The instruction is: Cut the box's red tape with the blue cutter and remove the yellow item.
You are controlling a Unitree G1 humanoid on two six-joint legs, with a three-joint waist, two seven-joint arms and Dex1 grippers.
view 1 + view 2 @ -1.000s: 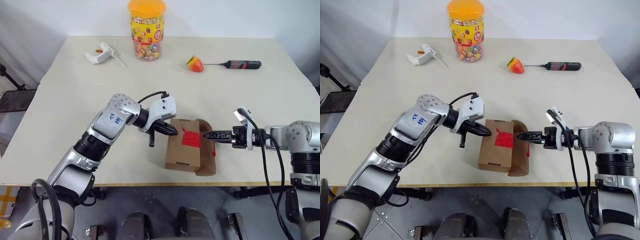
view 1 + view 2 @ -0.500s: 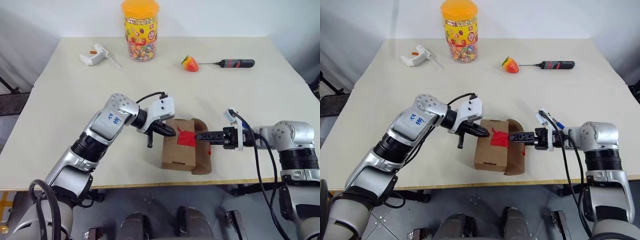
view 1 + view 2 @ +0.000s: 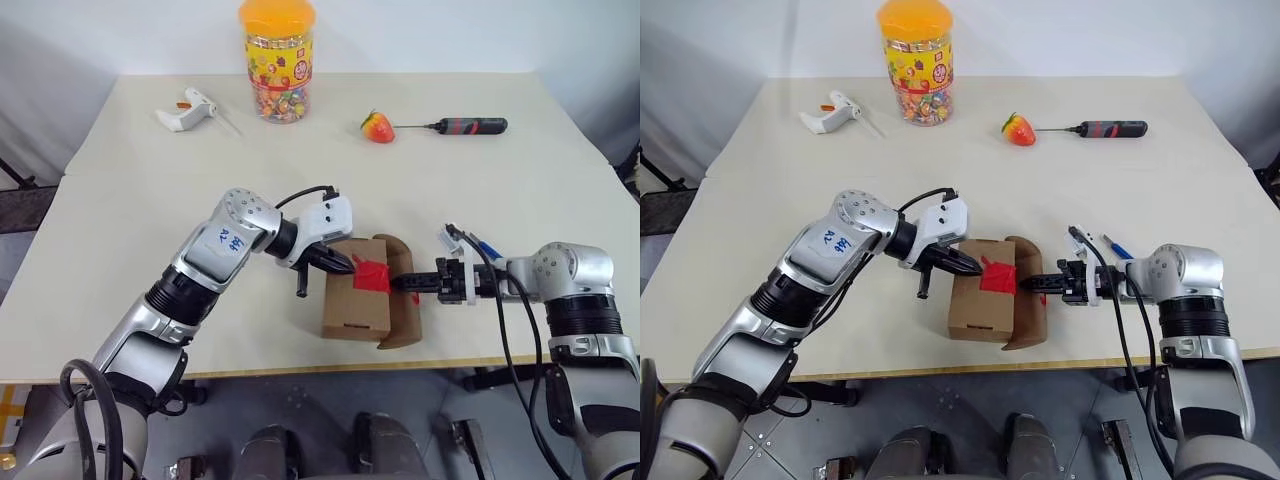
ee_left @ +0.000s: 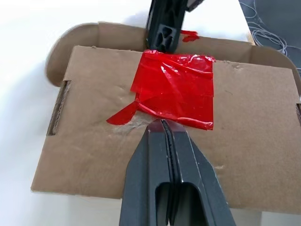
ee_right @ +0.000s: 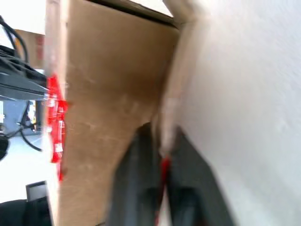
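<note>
Pinching the box (image 3: 355,300) flap edge, right tool (image 3: 409,284) clamps.

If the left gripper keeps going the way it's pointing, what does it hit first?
Most likely the red tape on the box: the shut left gripper already sits at the tape's near edge, its tips apparently resting on the cardboard. Beyond the tape is the right gripper.

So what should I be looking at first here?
Probably the cardboard box near the table's front edge, with a bright red tape patch on top. The left claw rests shut at the tape, while the right claw pinches the box's brown flap. At the back stands an orange-lidded candy jar.
</note>
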